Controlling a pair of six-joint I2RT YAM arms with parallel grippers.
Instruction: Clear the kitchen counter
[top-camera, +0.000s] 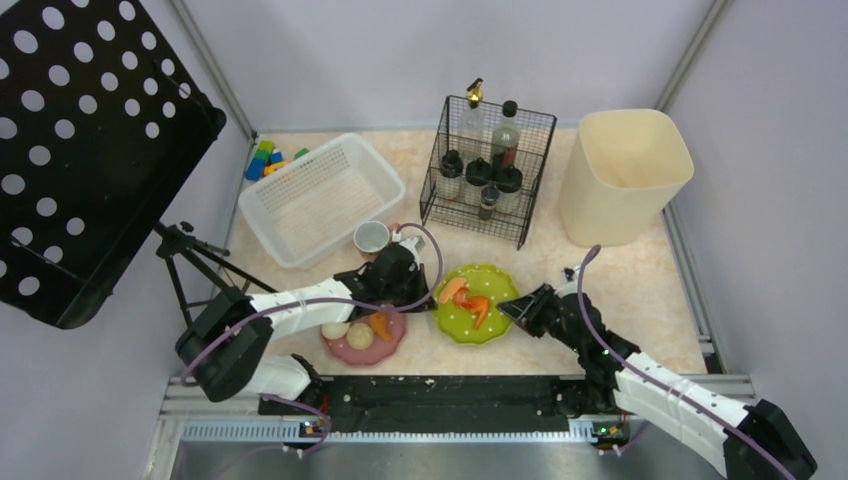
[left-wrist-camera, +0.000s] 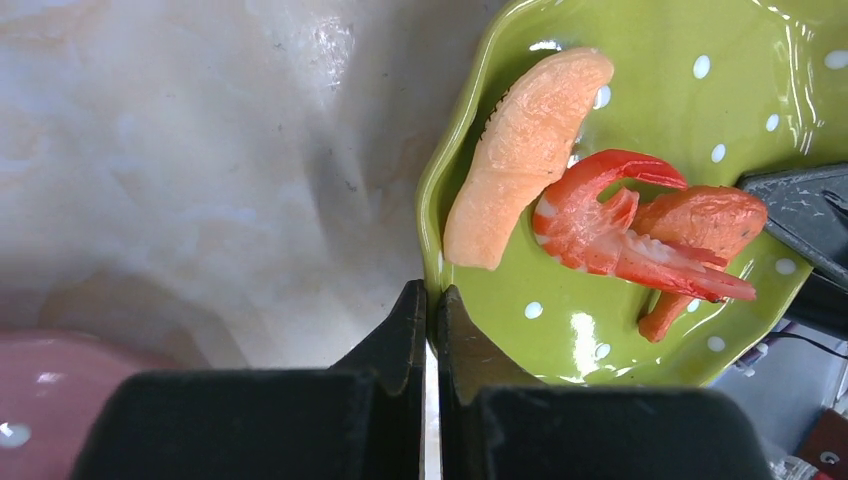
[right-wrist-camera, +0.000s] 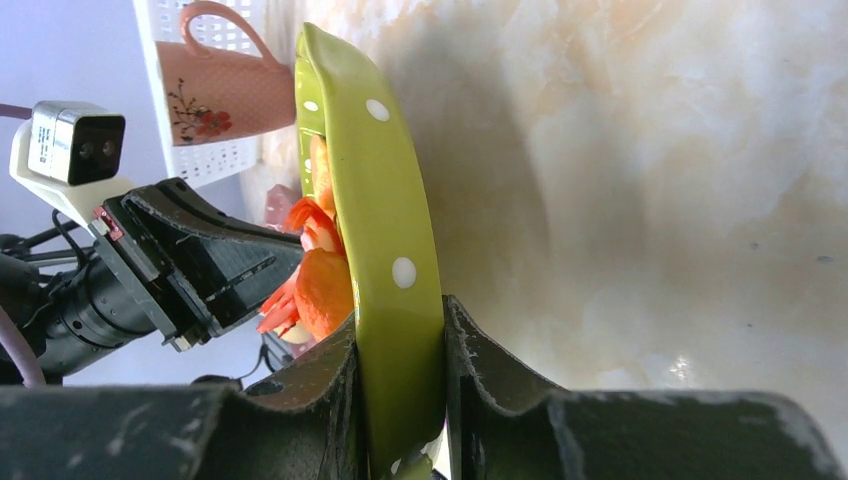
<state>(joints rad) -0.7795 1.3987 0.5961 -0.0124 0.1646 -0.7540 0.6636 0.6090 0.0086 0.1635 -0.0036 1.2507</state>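
Observation:
A green polka-dot plate (top-camera: 470, 330) (left-wrist-camera: 560, 330) (right-wrist-camera: 385, 220) sits at the front middle of the kitchen counter (top-camera: 640, 290). It carries a salmon slice (left-wrist-camera: 525, 150), a red shrimp (left-wrist-camera: 610, 225) and an orange piece (left-wrist-camera: 700, 220). At the plate's left rim, my left gripper (top-camera: 428, 290) (left-wrist-camera: 432, 292) is shut, its tips pinching the thin edge. On the opposite rim, my right gripper (top-camera: 512, 308) (right-wrist-camera: 398, 315) is shut on the plate, with green rim filling the gap between its fingers.
A pink plate (top-camera: 395, 345) with pale round food and a carrot lies under the left arm. Behind it stand a pink cup (top-camera: 372, 238), a white basket (top-camera: 320, 200), a wire rack of bottles (top-camera: 487, 170) and a beige bin (top-camera: 622, 175). Toy blocks (top-camera: 265, 160) lie far left.

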